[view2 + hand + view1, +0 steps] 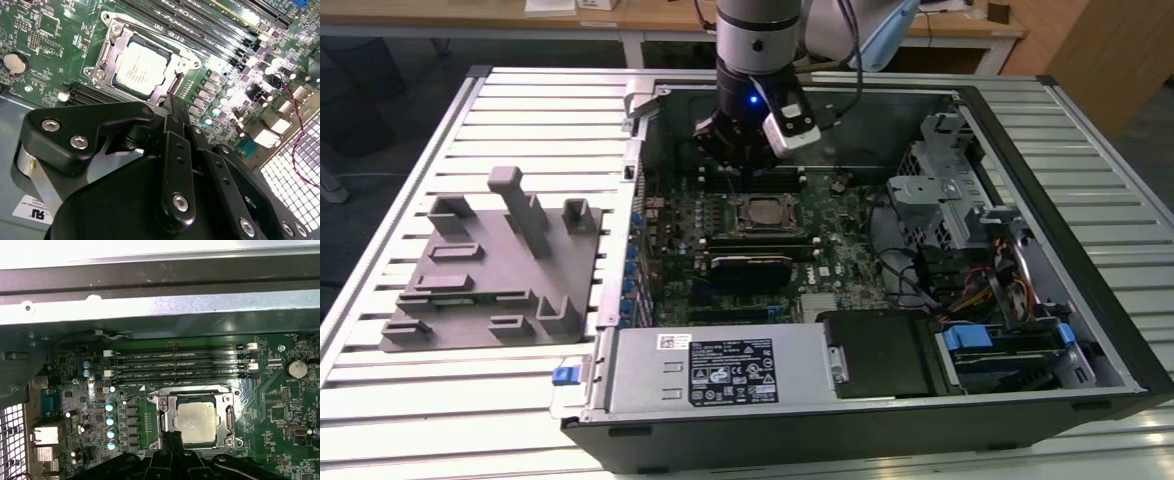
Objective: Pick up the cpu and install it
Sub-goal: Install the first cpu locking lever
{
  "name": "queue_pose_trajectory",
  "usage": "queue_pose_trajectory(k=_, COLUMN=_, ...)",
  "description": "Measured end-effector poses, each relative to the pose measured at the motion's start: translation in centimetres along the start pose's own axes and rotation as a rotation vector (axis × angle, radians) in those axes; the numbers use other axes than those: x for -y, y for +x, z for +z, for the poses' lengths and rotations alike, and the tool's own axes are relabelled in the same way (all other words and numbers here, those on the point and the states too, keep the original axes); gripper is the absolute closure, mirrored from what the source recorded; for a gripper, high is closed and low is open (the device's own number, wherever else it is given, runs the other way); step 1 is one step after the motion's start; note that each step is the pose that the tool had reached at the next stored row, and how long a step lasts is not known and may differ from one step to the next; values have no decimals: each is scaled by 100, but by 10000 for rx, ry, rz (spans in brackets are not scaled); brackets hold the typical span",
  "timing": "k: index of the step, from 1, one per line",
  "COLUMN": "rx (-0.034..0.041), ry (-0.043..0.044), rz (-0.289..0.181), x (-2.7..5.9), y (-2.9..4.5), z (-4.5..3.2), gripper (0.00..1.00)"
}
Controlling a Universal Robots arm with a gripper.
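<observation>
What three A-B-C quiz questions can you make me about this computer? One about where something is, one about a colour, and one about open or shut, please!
1. Where is the cpu?
A. On the grey tray outside the case
B. In the socket on the green board
C. On top of the power box

2. What colour is the cpu's top?
A. Pale silver
B. Red
C. Blue

3. How is the computer case?
A. Shut with its cover on
B. Turned upside down
C. Open, with its inside showing

Answers:
1 B: in both wrist views the cpu lies flat inside the metal socket frame.
2 A: its top is shiny pale metal.
3 C: the exterior view looks straight in at the board and cables.
</observation>
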State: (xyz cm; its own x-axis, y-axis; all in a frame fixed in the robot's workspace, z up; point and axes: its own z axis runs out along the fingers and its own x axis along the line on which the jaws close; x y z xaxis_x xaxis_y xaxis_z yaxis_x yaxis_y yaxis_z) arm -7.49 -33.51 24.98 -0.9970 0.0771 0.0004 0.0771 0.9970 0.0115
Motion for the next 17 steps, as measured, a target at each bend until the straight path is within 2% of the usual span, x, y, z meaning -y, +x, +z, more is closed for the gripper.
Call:
queue_pose_trajectory(k=6, rx=0, ry=1, rz=1, x=3, y=32, z=0, gripper=89)
queue_pose_trajectory(k=17, rx=12, ry=-3, rz=-13, x=13, y=215, z=1, gripper=89)
